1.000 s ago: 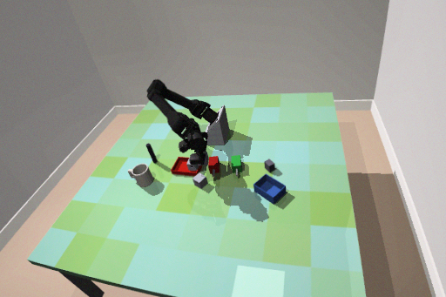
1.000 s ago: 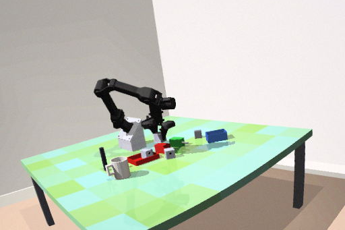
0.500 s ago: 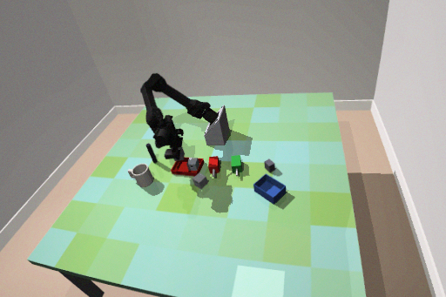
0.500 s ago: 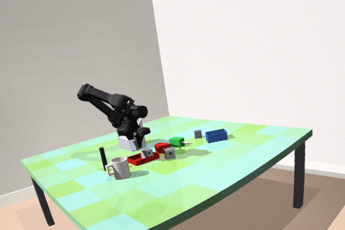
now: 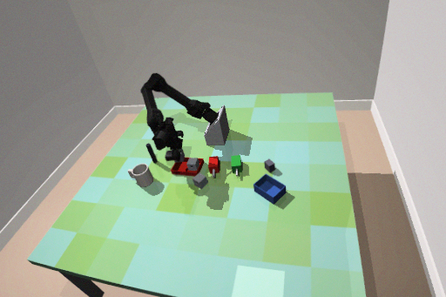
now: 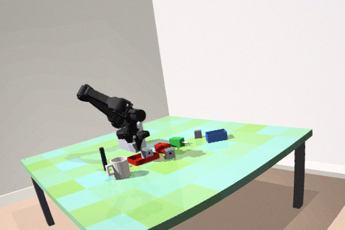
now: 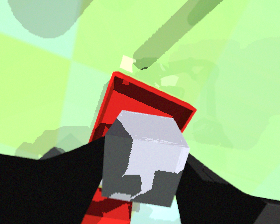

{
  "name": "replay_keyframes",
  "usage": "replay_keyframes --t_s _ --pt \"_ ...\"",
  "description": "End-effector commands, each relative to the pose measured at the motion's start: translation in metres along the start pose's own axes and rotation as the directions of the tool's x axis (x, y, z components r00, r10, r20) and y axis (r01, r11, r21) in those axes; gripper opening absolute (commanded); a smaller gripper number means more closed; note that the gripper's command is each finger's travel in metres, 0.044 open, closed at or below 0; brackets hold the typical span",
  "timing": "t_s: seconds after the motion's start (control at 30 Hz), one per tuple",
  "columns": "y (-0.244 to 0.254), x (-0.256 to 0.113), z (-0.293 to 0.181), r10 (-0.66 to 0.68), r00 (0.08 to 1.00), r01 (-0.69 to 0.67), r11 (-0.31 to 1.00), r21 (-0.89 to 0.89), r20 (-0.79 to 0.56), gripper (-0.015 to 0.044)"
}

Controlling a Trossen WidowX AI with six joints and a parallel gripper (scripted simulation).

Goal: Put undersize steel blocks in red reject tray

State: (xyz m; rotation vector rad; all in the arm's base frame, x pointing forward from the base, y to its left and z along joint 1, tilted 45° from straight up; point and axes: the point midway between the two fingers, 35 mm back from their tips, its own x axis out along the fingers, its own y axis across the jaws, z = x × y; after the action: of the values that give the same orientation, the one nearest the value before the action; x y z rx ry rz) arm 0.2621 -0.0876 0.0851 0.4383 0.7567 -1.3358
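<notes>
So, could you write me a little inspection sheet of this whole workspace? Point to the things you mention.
surface: green and pale-blue checked table (image 5: 287,241) (image 6: 189,187) (image 7: 36,100); no spills seen.
job's things: green GO gauge (image 5: 236,163) (image 6: 176,141) lies on the table; a steel block (image 5: 192,164) (image 6: 147,153) sits in the red reject tray (image 5: 185,173) (image 6: 136,163) (image 7: 156,92), two more outside it.
clutter: mug (image 5: 144,175) (image 6: 121,168), black stick (image 5: 151,153) (image 6: 103,158), blue tray (image 5: 270,194) (image 6: 216,136); their role here is unclear.
grippers: one; its fingers are shut on another steel block (image 7: 151,142), above the red tray.
cables: nothing seen.
surroundings: plain walls, pinkish floor; no people seen.
</notes>
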Motion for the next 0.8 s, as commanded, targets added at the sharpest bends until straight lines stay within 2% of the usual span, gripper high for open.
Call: replay_keyframes --t_s 0.0,0.57,0.77 --pt "0.003 0.003 0.001 0.018 1.000 -0.018 1.000 -0.002 0.007 0.0000" --pt "0.002 0.030 0.002 0.017 1.000 -0.017 1.000 -0.002 0.011 0.0000" --pt "-0.001 0.028 0.002 0.005 1.000 -0.005 1.000 0.006 0.005 0.0157"
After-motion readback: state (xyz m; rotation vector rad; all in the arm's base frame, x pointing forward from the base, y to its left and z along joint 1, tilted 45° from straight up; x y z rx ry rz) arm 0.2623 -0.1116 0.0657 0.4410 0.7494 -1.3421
